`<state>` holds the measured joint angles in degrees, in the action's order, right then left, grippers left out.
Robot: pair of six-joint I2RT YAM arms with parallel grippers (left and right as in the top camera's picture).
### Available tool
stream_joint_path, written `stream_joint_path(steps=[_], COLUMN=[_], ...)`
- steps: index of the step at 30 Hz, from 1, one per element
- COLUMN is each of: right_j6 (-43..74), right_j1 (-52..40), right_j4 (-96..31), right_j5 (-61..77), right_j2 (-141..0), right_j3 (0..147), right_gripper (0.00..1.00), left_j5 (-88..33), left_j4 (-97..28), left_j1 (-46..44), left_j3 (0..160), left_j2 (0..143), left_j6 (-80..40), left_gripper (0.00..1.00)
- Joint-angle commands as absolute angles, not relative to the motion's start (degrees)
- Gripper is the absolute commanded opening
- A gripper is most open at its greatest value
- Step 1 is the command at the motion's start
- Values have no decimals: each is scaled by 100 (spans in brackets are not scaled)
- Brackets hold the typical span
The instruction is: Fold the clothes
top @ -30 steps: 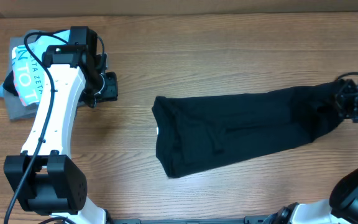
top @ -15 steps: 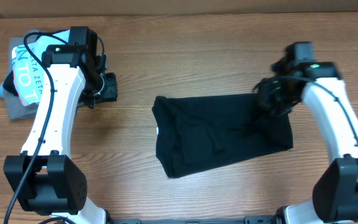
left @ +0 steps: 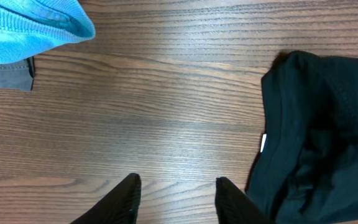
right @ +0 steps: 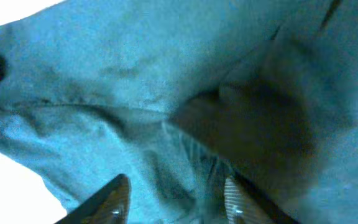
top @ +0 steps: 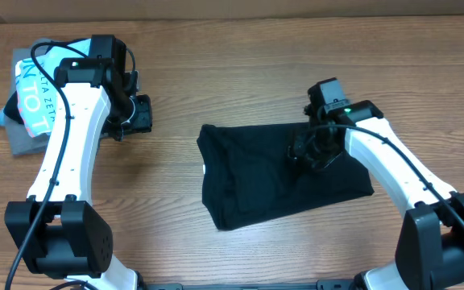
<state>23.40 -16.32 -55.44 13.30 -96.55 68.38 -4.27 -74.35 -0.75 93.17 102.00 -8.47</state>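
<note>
Black T-shirt (top: 256,177) is lying at table (top: 240,72) centre, between the two arms. It's soft matte fabric, creased, bunched into a rough rectangle. Long axis is running left-right w/ a slight tilt, neck end pointing toward the left arm side and small white label (top: 204,169) sitting on that edge. Table is wood-grain laminate, brown, smooth.

Right gripper (top: 308,153) is hovering low over the shirt's right half, arm reaching in from the right. Right wrist cam is filling w/ washed-out, bluish-looking cloth (right: 166,81). Fingers (right: 114,199) are standing spread, a wrinkle of fabric running up between them; can't tell if they're touching it.

Left gripper (top: 139,113) is sitting well apart from the shirt, near the pile at far left: light blue T-shirt (top: 31,89) w/ white print on a grey folded garment (top: 22,141). Left wrist cam is showing its pincer (left: 176,199) spread over bare wood, nothing between the tips. It's also showing the ribbed blue hem (left: 30,22), a grey corner (left: 5,78), the black collar seam (left: 316,143) and the label (left: 264,142), which are clearer here than overhead.
</note>
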Motion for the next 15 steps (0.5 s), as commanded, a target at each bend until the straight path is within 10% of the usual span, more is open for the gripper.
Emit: stream_joint_path(steps=[1, 7, 15], right_j6=[2357, 2211, 2202], right_j1=[-1544, -1179, -355], right_j4=[-5603, -5592, -5564], right_j5=[1356, 1358, 1291], right_j2=[-9612, -9450, -9426], right_j3=[6836, 6836, 6836], right_gripper=[47, 47, 11], left_j5=[-460, -1048, -1057], left_j4=[-7437, -7389, -7220], left_j1=[-78, -121, -517], left_j3=[9467, 9445, 9109], left_j2=[10022, 10029, 10040], left_j6=[-792, -775, -773], left_gripper=[49, 50, 51])
